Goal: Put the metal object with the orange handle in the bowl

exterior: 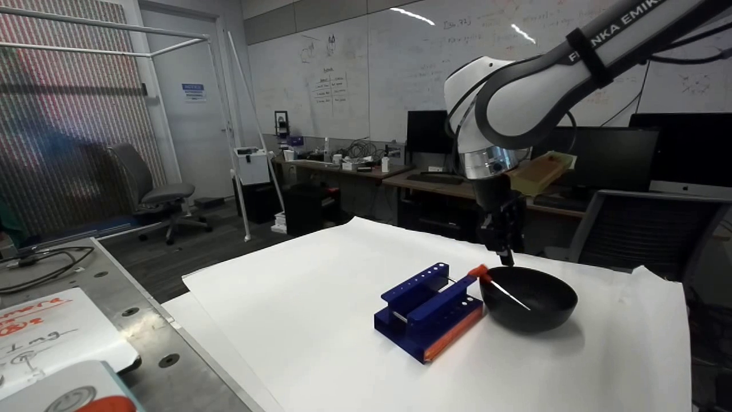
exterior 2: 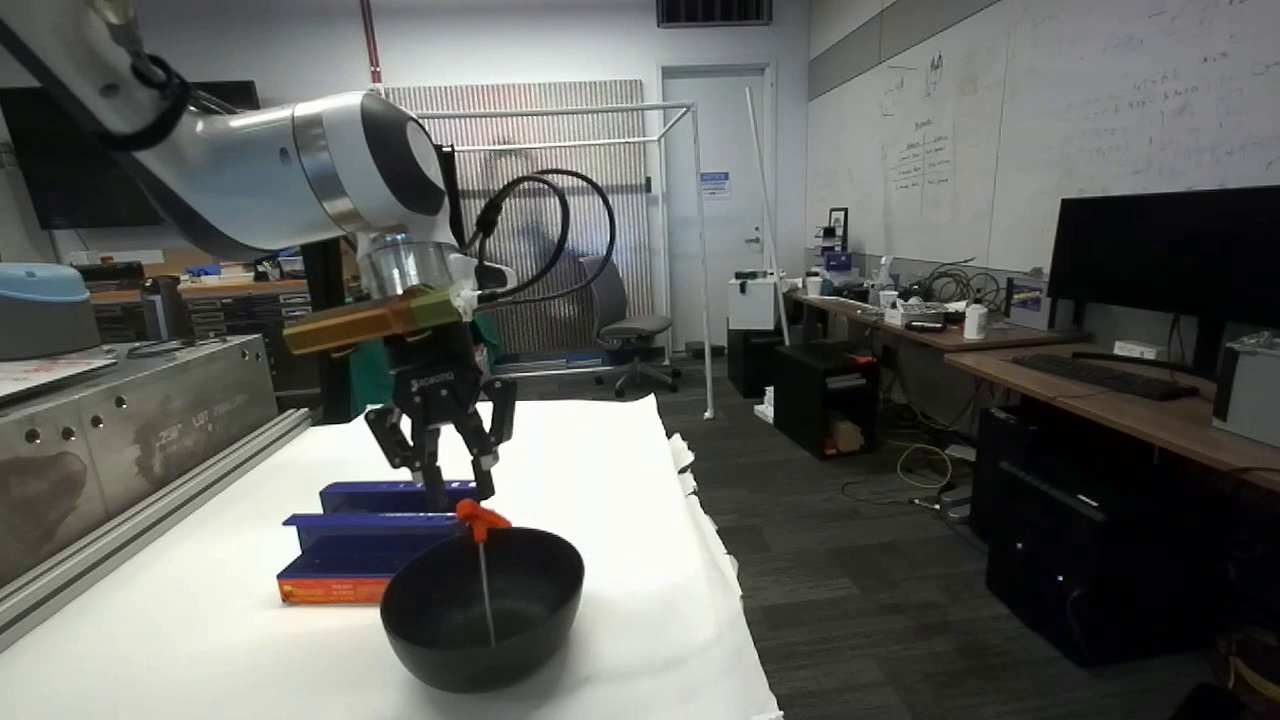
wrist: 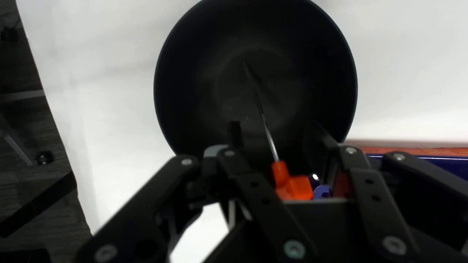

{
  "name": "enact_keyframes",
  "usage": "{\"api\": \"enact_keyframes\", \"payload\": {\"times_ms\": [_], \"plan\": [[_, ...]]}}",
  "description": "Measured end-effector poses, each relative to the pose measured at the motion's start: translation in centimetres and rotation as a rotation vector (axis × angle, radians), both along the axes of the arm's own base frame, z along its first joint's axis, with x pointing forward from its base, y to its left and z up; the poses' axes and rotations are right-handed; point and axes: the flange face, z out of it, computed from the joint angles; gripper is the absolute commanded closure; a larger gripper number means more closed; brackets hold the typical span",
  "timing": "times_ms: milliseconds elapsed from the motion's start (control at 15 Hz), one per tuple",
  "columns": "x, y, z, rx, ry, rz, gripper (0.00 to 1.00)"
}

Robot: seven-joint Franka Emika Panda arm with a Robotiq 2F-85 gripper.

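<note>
The metal tool has an orange handle [exterior: 479, 272] and a thin shaft, and shows in both exterior views [exterior 2: 482, 522]. It leans in the black bowl [exterior: 529, 320], shaft sloping down inside and handle up at the rim on the rack side. The bowl also shows in an exterior view [exterior 2: 480, 665] and in the wrist view [wrist: 321, 65]. My gripper [exterior 2: 460, 490] is open just above the handle, its fingers apart with nothing held. In the wrist view the fingers [wrist: 279, 133] stand either side of the tool [wrist: 294, 186], whose handle end is partly hidden by the gripper.
A blue slotted rack [exterior: 423, 315] with an orange base stands close beside the bowl, on the handle side; it also shows in an exterior view [exterior 2: 350, 540]. White paper [exterior: 309, 320] covers the table. A metal bench [exterior 2: 120, 420] runs along one side.
</note>
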Motion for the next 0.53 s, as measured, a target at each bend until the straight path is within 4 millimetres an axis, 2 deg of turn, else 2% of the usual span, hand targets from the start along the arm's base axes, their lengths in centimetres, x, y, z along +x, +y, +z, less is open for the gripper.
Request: {"api": "enact_keyframes", "payload": {"times_ms": [200, 400, 533], "plan": [[0.0, -0.1, 0.0, 0.009, 0.001, -0.007, 0.0], [0.0, -0.3, 0.9, 0.07, -0.009, -0.012, 0.0], [-0.1, -0.7, 2.4, 0.147, -0.03, -0.008, 0.0]]}}
